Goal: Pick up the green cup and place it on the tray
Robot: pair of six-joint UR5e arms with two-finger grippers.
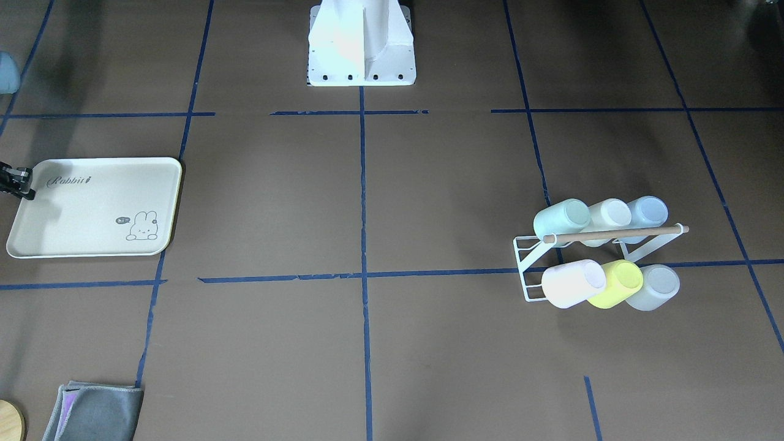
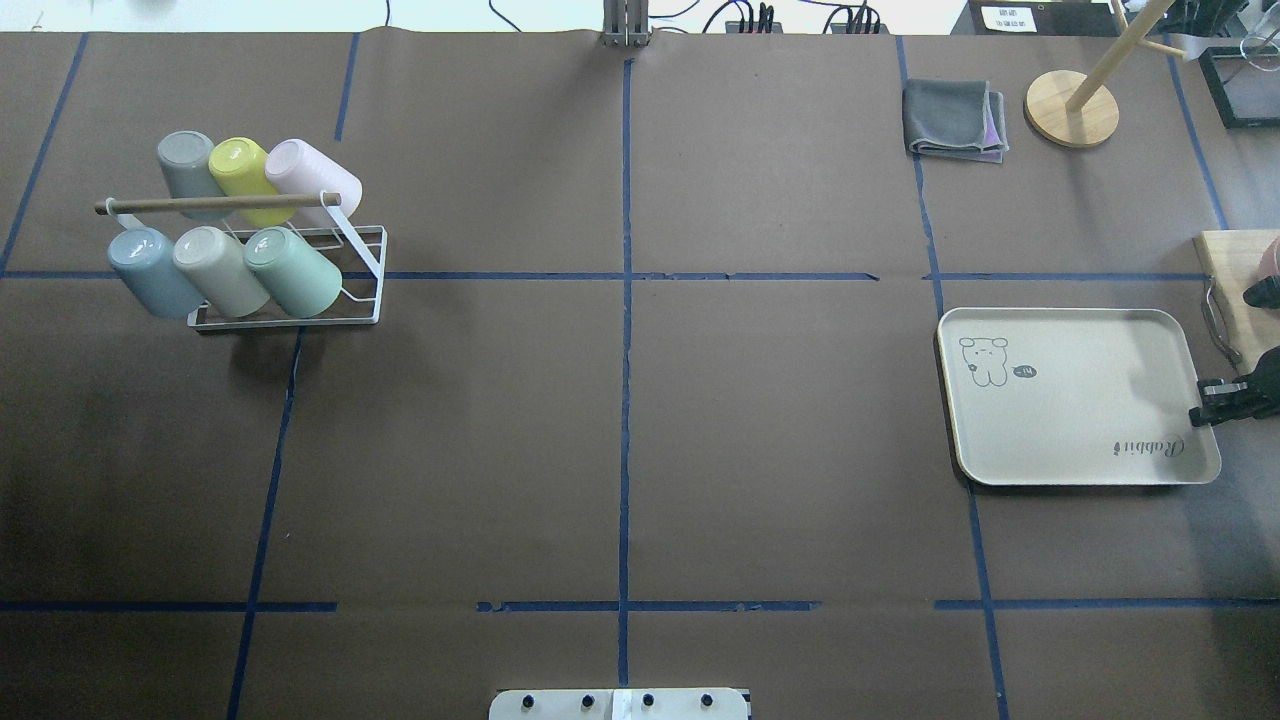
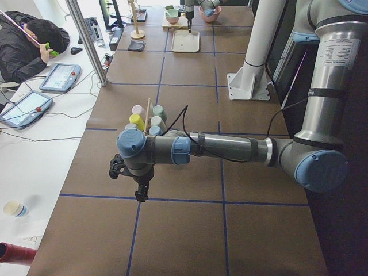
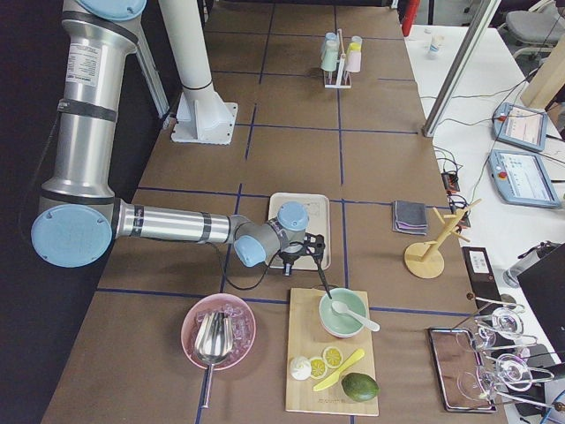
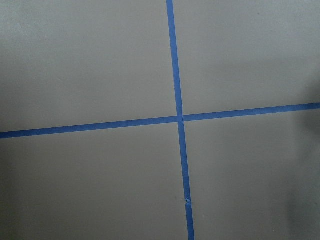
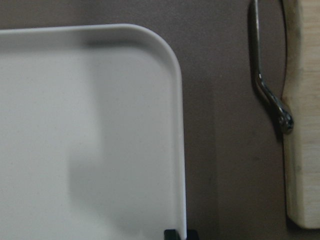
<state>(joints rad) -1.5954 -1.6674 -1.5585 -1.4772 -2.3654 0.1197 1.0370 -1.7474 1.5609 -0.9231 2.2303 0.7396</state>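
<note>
The green cup (image 2: 295,270) is pale mint and lies tilted on the white wire rack (image 2: 290,318), at the right end of the near row; it also shows in the front view (image 1: 560,220). The tray (image 2: 1080,400) is cream-white with a bunny print and lies flat on the far right of the table. My right gripper (image 2: 1203,405) is at the tray's right rim. In the right wrist view its dark fingertips (image 6: 171,234) stand close together on either side of the rim (image 6: 181,150). My left gripper (image 3: 140,194) hangs over bare table near the rack; I cannot tell whether it is open or shut.
Several other pastel cups sit on the rack, among them a yellow-green one (image 2: 238,165). A grey cloth (image 2: 955,120) and a wooden stand (image 2: 1072,108) are beyond the tray. A cutting board (image 2: 1235,290) with a metal handle (image 6: 270,95) beside it lies right of the tray.
</note>
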